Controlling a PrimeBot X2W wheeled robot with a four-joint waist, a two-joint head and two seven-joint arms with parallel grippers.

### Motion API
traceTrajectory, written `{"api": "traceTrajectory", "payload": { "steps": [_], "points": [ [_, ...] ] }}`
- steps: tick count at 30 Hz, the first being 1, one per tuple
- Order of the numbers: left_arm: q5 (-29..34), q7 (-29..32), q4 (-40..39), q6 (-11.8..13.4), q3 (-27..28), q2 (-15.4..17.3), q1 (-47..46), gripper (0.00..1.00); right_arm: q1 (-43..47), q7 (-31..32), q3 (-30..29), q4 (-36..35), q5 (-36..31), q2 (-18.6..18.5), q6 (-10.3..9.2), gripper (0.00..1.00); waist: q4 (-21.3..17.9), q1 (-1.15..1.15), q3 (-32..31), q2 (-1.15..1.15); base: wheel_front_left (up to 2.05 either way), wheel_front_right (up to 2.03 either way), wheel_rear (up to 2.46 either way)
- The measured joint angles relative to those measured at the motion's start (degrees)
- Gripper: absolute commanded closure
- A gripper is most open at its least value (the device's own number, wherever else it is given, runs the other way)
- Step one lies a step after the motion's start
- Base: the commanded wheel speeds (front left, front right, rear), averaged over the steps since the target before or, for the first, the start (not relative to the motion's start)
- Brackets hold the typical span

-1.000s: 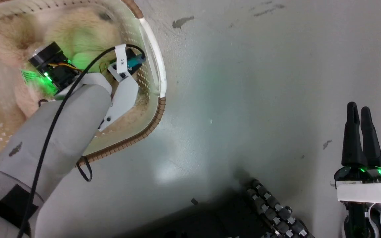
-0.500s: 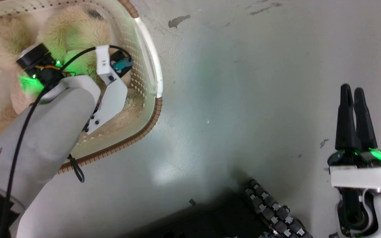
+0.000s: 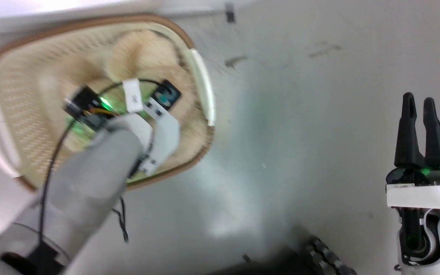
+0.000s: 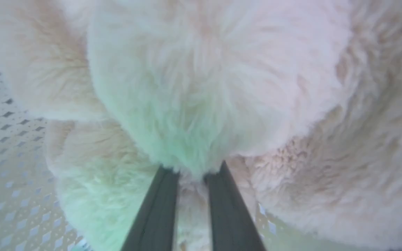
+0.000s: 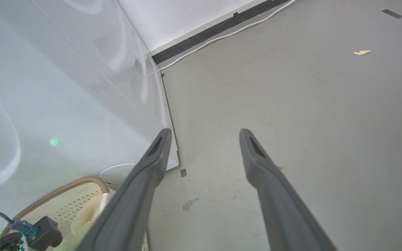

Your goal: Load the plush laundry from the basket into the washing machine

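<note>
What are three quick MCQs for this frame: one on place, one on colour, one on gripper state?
1. Where is the plush laundry? A on a table; B in the basket; C on a shelf.
2. What colour is the basket's rim? A blue; B black; C brown.
3. How is the right gripper? A open, holding nothing; B shut on the plush; C shut on a basket handle.

Key: 1 B, the head view shows the fur lying within the basket's walls. 2 C, a brown woven-look band runs round its top. 3 A, the right wrist view shows its fingers apart with nothing between them.
</note>
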Motion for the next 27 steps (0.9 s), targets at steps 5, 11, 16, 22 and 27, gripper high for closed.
{"api": "traceTrajectory", "payload": {
  "steps": [5, 11, 16, 22, 27],
  "points": [
    [-3.0, -6.1, 3.7, 0.0, 0.9, -4.8, 3.5, 1.0, 0.6, 0.0, -0.9, 1.3, -3.0, 0.0, 0.0, 0.0, 3.6, 0.0, -5.6, 0.0, 0.0, 0.0, 0.0],
    [-9.3, -14.8, 7.9, 1.8, 6.0, -9.9, 6.9, 1.0, 3.6, 0.0, -1.8, 2.9, -5.6, 0.0, 0.0, 0.0, 7.7, -0.01, -13.3, 0.0, 0.0, 0.0, 0.0],
    [-12.4, -20.5, 10.9, 1.3, 8.1, -12.5, 9.8, 1.0, 5.9, 0.0, -2.7, 3.7, -7.6, 0.0, 0.0, 0.0, 10.6, -0.01, -20.2, 0.0, 0.0, 0.0, 0.0],
    [-16.7, -28.1, 12.9, 1.1, 11.7, -14.5, 13.2, 1.0, 8.7, 0.0, -3.4, 5.0, -8.6, 0.0, 0.0, 0.0, 13.5, -0.01, -28.3, 0.0, 0.0, 0.0, 0.0],
    [-20.4, -34.9, 13.5, 0.9, 15.1, -15.5, 16.8, 1.0, 11.3, 0.0, -3.8, 6.0, -8.7, 0.0, 0.0, 0.0, 15.4, -0.02, -34.7, 0.0, 0.0, 0.0, 0.0]
  ]
}}
